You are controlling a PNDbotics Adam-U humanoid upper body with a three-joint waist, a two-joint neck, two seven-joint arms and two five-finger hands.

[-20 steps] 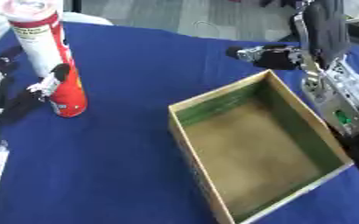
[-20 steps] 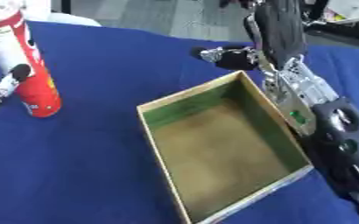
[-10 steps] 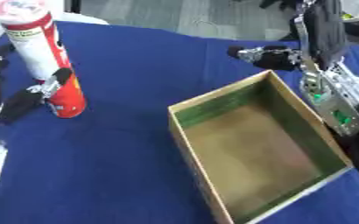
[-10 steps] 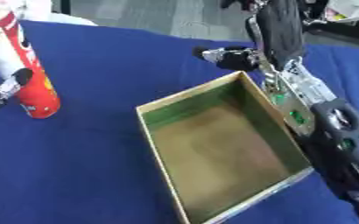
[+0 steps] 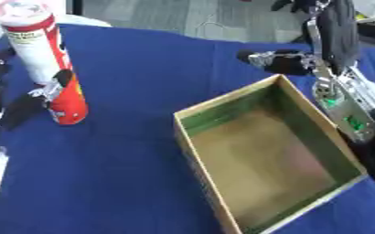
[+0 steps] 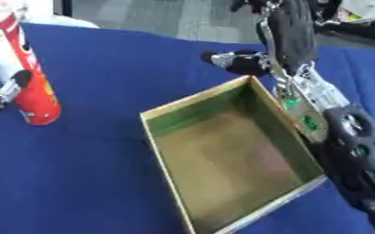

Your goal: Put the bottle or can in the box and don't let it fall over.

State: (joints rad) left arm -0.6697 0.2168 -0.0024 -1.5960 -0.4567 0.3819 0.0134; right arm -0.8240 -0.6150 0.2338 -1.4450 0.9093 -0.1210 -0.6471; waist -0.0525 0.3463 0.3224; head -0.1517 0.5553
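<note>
Left hand [image 5: 50, 89] sits at the left edge of the table, its fingers open around the lower body of the can [image 5: 50, 68]; how fully they wrap it cannot be confirmed. The can is a tall cylinder, white above and red below, with a white cap, standing upright on its base, long axis vertical, leaning slightly in view. The box [image 5: 222, 178] lies to the right of the can, well apart, open side up and empty, so the coming move runs rightward and over the near-left wall. Right hand [image 6: 243, 61] hovers beside the far corner of the box, fingers curled, holding nothing. A blue cloth [image 5: 126, 173] covers the table. Beyond its far edge, grey floor is visible.
</note>
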